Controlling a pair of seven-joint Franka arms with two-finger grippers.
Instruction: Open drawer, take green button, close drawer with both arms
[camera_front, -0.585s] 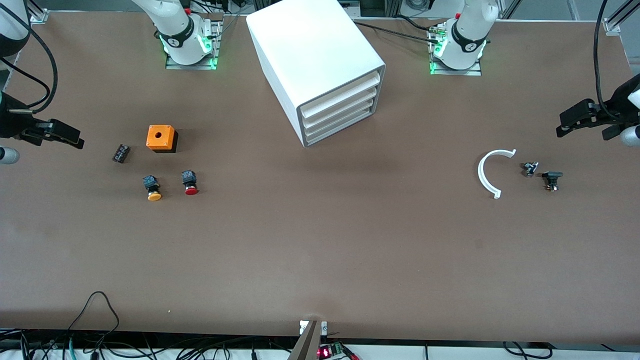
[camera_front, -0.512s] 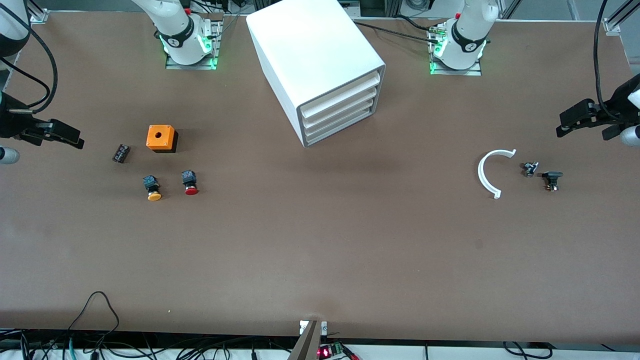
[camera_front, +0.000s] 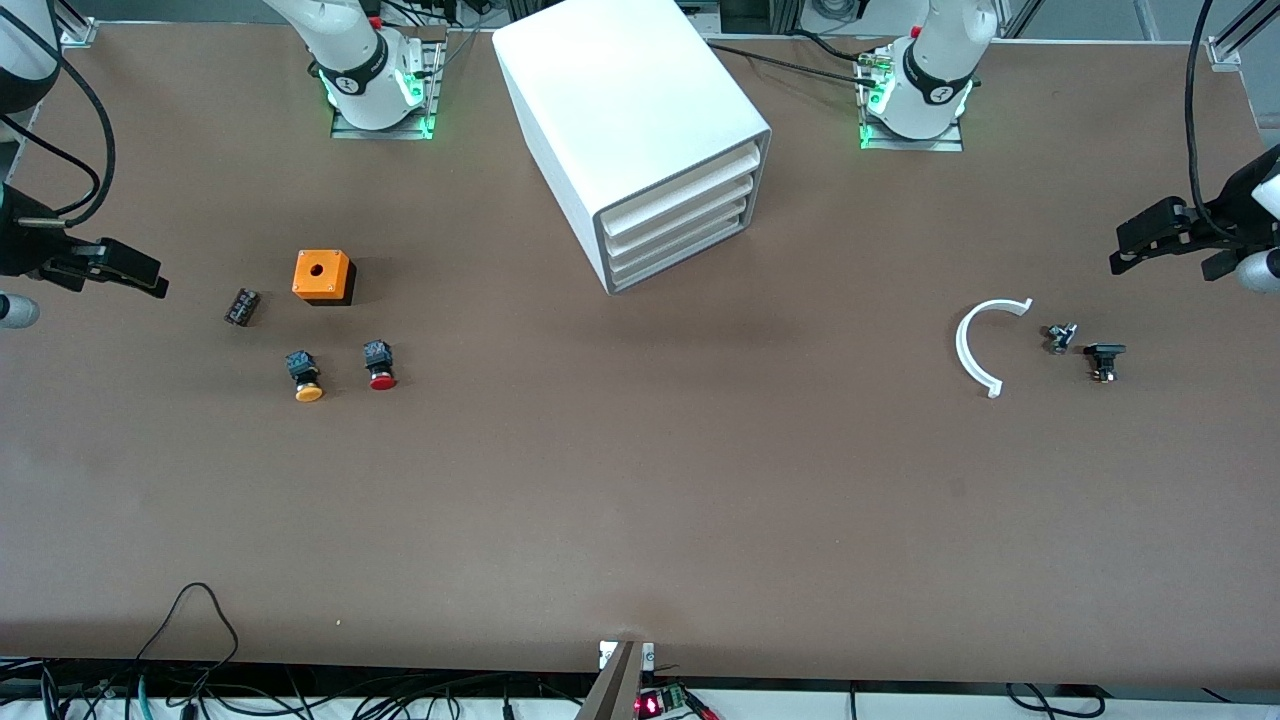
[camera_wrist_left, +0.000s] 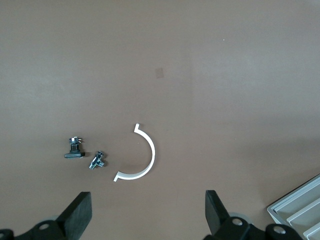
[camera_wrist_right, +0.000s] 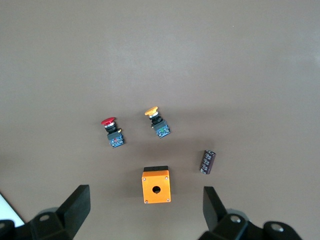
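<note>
I see the brown table (camera_front: 640, 500) spread under both arms, and the white cabinet (camera_front: 630, 130) standing between the two bases, well apart from either gripper. All four of its drawers (camera_front: 680, 215) sit pushed in, so the green button is out of my sight.

My left gripper (camera_wrist_left: 147, 217) hangs in the air over the table's edge at the left arm's end, fingers spread wide and empty. Below it on the table lie a white curved clip (camera_front: 980, 345), a small metal part (camera_front: 1060, 337) and a black part (camera_front: 1103, 360).

My right gripper (camera_wrist_right: 145, 212) hangs over the right arm's end, jaws wide apart, holding nothing. Under it are an orange box (camera_wrist_right: 156, 185), a black cylinder (camera_wrist_right: 207, 161), a yellow-capped button (camera_wrist_right: 157, 121) and a red-capped button (camera_wrist_right: 112, 131).
</note>
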